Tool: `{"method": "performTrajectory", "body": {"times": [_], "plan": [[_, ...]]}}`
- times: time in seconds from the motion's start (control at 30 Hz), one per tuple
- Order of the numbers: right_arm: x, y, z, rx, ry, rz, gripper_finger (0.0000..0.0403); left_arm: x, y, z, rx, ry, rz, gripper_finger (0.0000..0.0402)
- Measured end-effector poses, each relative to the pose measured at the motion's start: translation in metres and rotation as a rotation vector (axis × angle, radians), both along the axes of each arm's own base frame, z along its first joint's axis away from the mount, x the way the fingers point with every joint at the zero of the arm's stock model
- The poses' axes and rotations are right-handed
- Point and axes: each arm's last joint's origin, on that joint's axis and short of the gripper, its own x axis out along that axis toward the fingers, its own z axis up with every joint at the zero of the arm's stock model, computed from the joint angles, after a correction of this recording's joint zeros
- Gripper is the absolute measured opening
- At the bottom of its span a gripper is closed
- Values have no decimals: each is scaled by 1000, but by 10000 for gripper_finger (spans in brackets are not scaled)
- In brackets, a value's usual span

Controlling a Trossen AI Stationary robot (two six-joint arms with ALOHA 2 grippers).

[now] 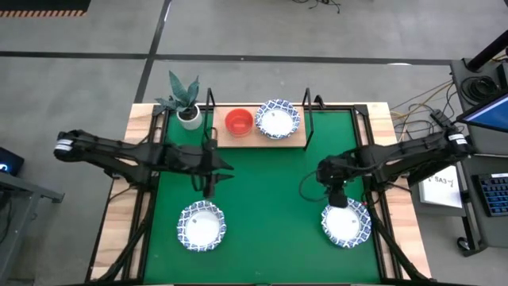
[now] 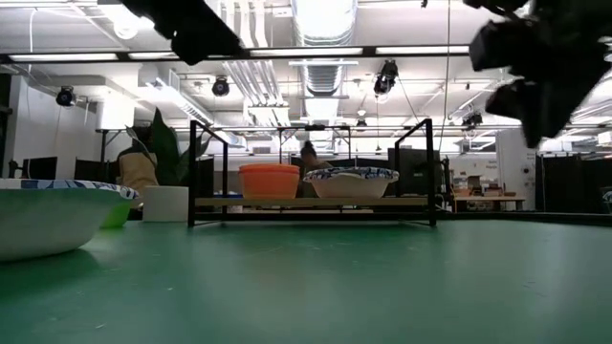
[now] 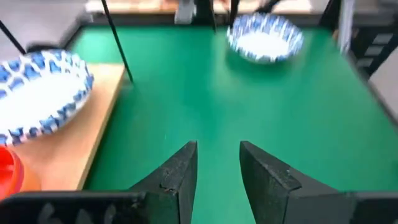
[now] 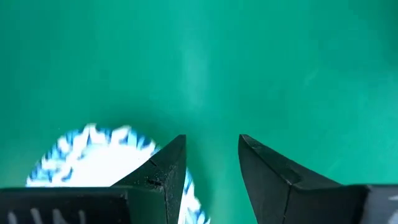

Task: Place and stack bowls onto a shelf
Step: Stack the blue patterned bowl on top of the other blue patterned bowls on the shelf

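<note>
The shelf, a light wooden board on a black frame, stands at the mat's far edge. On it sit a red bowl and a white bowl with a blue rim. Two more blue-rimmed bowls rest on the green mat: one near left, one near right. My left gripper hovers open over the mat between the shelf and the left bowl. My right gripper is open, pointing down just beyond the right bowl's far rim.
A small white plant pot stands left of the shelf, close to the left arm. The shelf's black uprights rise at its ends. The green mat lies bare between the two near bowls. Wooden table strips flank the mat.
</note>
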Motion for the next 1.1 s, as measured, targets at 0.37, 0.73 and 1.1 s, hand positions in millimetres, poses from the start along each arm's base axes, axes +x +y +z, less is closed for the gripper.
{"method": "performTrajectory", "body": {"times": [0.37,0.73,1.1], "plan": [[3,34,-27,-30,187,190,134,-8,1,1,-27,-73,9,102],[15,41,-60,-108,354,261,134,-1,0,-4,10,-53,-8,102],[22,44,-71,-73,368,265,80,1,0,-7,3,-43,-4,102]]}}
